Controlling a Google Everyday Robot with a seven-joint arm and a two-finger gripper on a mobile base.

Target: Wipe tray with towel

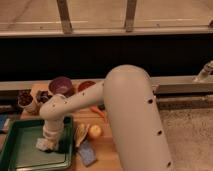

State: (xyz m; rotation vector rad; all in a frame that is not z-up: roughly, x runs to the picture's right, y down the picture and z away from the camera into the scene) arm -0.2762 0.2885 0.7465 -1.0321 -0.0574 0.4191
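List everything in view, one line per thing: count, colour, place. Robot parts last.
large rectangular green plastic tray: one, green, table's near-left corner
small pale grey-blue cloth towel: one, pale, on the tray under the gripper
round purple bowl: one, purple, behind the tray
reddish-brown bowl: one, right of the purple bowl
small dark bowl: one, far left
round yellow fruit: one, right of the tray
flat blue pad: one, blue, beside the tray
wooden table: one, tan
arm: one, white, reaching left
gripper: one, shut on the towel, over the tray

arm (127,110): smooth off-white shell, bulbous elbow, few small dark holes down its side, ribbed pale wrist. tool (49,143) sits inside the tray (20,152).
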